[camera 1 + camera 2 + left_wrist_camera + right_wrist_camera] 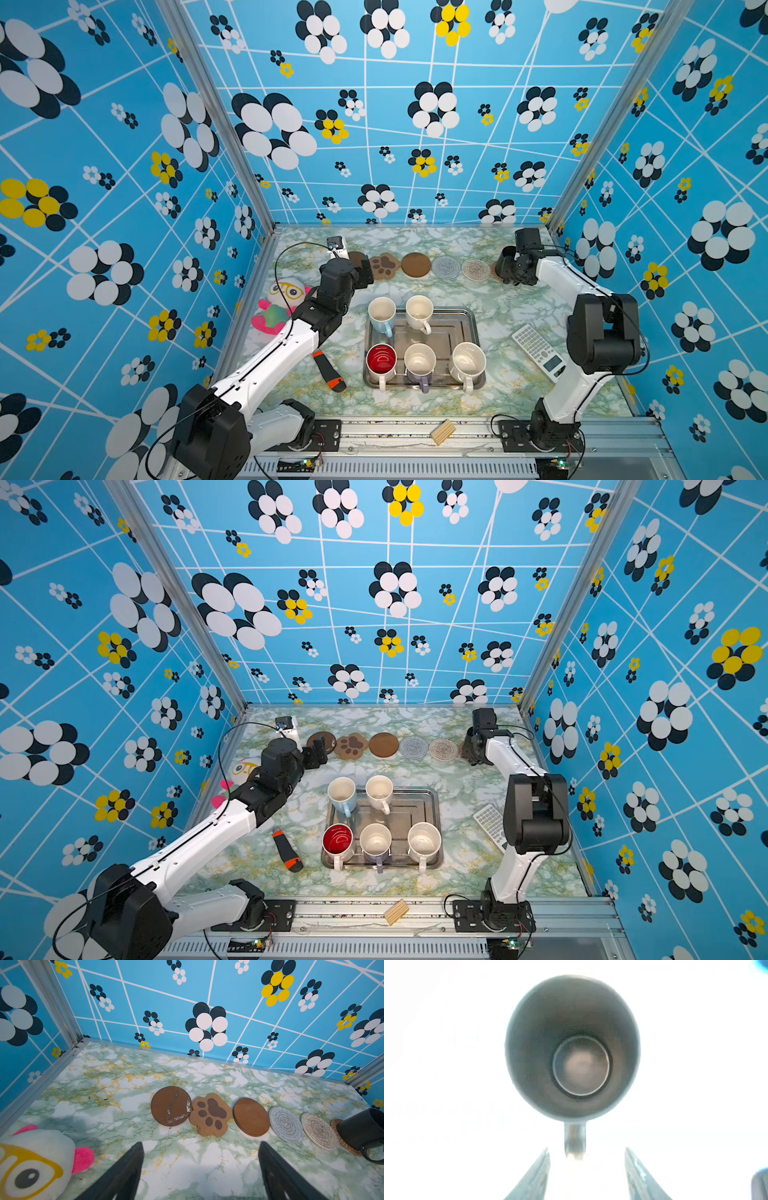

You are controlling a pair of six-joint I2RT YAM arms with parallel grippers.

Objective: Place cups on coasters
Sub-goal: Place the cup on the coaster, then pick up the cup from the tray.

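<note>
Six coasters lie in a row at the back: a dark brown disc (170, 1106), a tan paw (210, 1114), a second brown disc (251, 1116), a grey woven mat (286, 1124), a whitish woven mat (320, 1134) and a tan rattan round (337, 1126). A black cup (361, 1132) stands upright on the rattan round. My right gripper (587, 1148) hangs over it, open, its fingers either side of the handle and clear of it. My left gripper (201, 1142) is open and empty, just in front of the first disc. Several cups stand on the steel tray (444, 332): light blue (381, 313), cream (419, 311), red-lined (381, 359), lavender (419, 361) and cream (468, 361).
A plush toy (282, 303) lies by the left wall under my left arm. An orange and black tool (328, 370) lies left of the tray, a calculator (538, 351) to its right. A small wooden block (442, 431) rests on the front rail.
</note>
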